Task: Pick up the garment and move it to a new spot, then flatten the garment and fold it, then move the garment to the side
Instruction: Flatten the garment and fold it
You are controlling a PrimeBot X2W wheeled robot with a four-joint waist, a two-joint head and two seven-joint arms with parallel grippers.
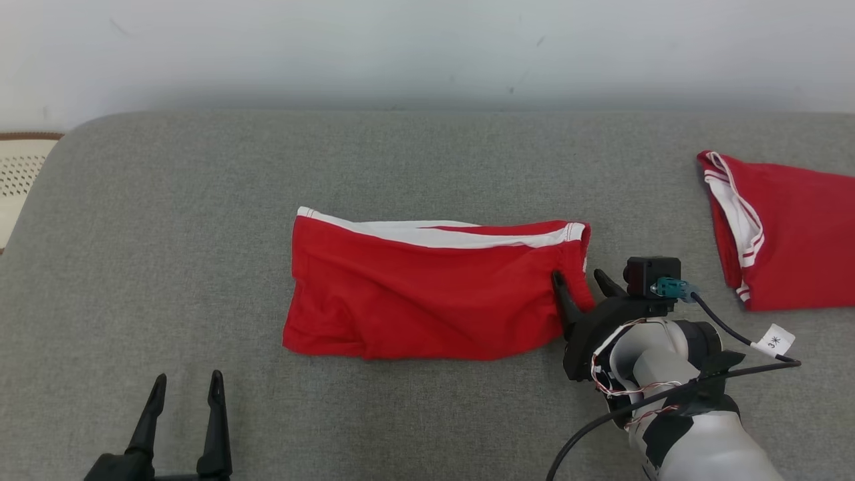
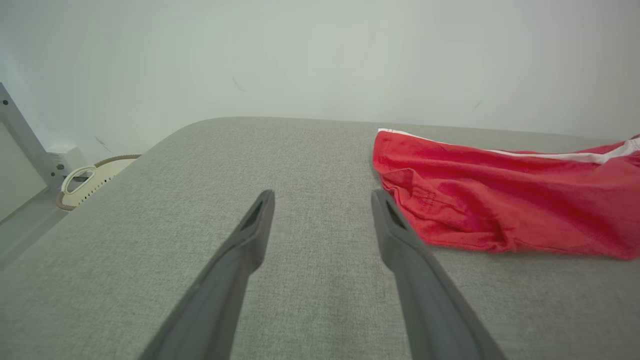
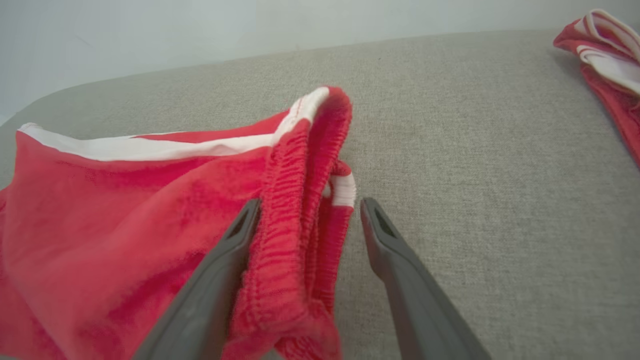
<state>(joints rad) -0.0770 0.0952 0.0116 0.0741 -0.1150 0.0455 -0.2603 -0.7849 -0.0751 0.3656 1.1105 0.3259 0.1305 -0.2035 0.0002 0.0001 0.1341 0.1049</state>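
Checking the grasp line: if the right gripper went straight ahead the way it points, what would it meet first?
The right gripper would likely meet the shorts' waistband, lying between its open fingers.

**Left gripper** (image 1: 187, 386) (image 2: 322, 200): sits at the near left, with its jaws pointing straight toward the far side. The jaws are spread wide and run roughly parallel.

**Right gripper** (image 1: 578, 277) (image 3: 310, 205): sits right of centre and reaches farther than the left gripper. Its jaws are angled toward the far left and are spread wide, not closed.

**Right forearm** (image 1: 701, 441): the pale casing enters from the near right corner. It bends at the right wrist (image 1: 641, 337) toward the gripper.

The two grippers are well apart.
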